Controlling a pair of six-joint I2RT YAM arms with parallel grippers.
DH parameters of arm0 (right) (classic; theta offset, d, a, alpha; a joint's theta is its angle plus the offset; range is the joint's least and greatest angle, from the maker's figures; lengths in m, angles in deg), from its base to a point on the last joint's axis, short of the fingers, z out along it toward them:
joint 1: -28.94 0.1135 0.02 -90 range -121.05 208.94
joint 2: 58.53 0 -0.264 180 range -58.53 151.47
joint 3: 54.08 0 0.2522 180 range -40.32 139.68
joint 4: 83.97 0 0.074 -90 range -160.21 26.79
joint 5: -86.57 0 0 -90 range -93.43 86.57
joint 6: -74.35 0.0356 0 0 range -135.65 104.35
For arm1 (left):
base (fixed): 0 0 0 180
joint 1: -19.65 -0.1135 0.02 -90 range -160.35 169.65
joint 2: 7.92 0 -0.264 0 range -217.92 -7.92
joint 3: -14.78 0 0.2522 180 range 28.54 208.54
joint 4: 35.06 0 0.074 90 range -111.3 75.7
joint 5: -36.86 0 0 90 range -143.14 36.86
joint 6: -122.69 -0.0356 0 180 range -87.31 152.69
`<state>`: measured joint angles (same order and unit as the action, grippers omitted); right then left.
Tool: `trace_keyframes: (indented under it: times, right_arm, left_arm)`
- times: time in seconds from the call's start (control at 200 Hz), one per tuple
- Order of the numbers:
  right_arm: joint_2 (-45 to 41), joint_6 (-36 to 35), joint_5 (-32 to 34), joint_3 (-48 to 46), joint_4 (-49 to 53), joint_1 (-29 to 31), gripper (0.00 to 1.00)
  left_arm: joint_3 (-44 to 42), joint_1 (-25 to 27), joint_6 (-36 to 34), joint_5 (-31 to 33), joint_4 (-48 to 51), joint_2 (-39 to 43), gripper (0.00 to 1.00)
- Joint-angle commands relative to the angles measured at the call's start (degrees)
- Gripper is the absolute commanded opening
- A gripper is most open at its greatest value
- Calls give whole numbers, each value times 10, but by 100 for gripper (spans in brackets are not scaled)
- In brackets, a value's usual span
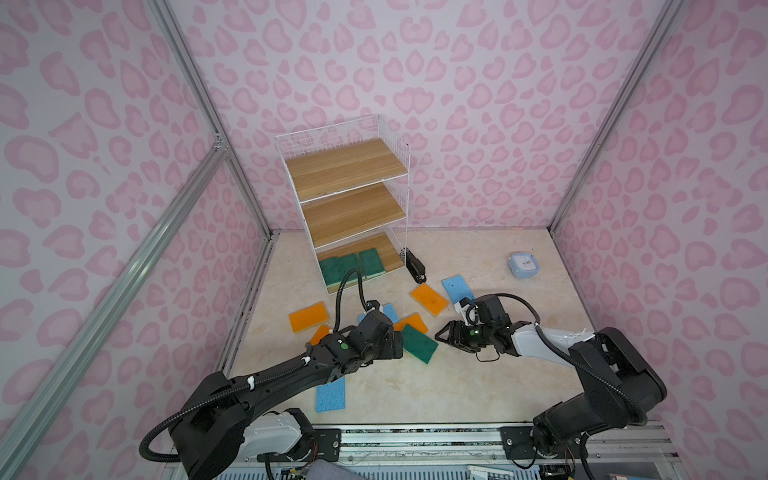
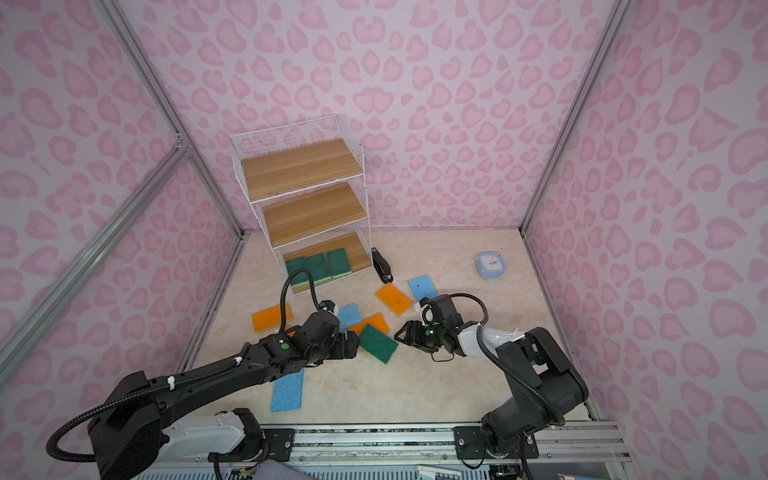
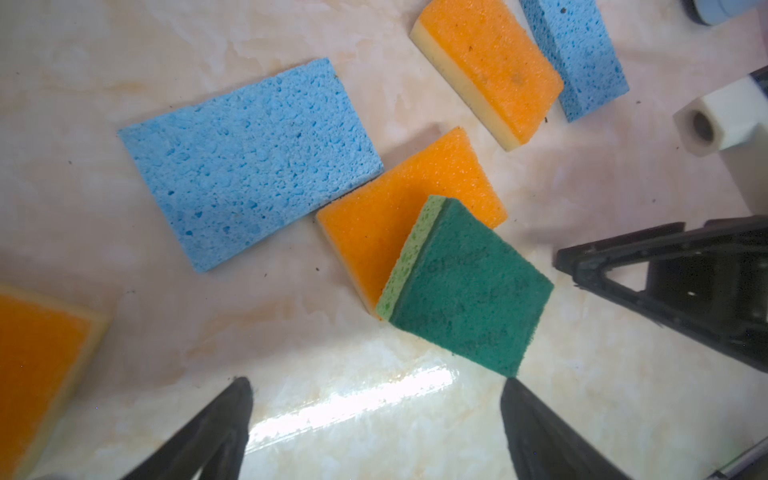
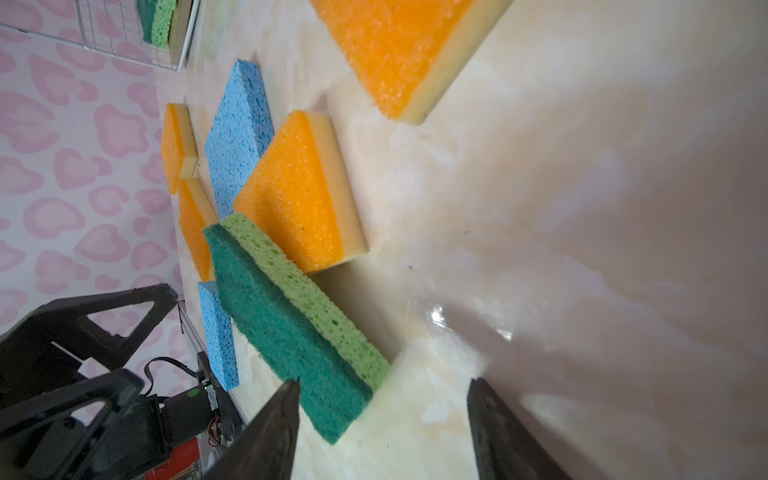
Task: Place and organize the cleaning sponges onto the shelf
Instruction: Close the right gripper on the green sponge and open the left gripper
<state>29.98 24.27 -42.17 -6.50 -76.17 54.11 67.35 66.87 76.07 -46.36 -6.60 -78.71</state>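
The tall white wire-mesh shelf with light wooden boards stands near the far left corner of the pale marbled surface, with three dark green rectangular sponges side by side on its bottom board. Mid-surface, a fourth dark green sponge with a pale green underside lies tilted, one end propped on an orange sponge with a yellow base. The left gripper and the right gripper flank it, both claws spread and empty; a light blue porous sponge lies near the front edge

Left gripper points toward three o'clock, fingers wide; right gripper points toward nine o'clock, fingers parted.
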Motion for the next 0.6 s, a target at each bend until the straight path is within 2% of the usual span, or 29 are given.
trace_keyframes:
  times: [0.0, 0.195, 0.305, 0.43, 0.595]
  right_arm:
    - [9, 10, -22, -10, -50, 7, 63]
    - [20, 32, -25, -23, -95, 37, 56]
    - [20, 43, -26, -29, -107, 37, 46]
    - [12, 45, -14, -32, -109, 37, 40]
    - [27, 65, -16, -33, -141, 39, 36]
  left_arm:
    - [-7, -8, 14, -15, -28, 10, 95]
    - [-20, -27, 19, -28, -33, 20, 95]
    - [-23, -36, 17, -31, -27, 32, 95]
    - [-29, -46, 15, -32, -22, 45, 95]
    - [-33, -57, 12, -37, -13, 62, 95]
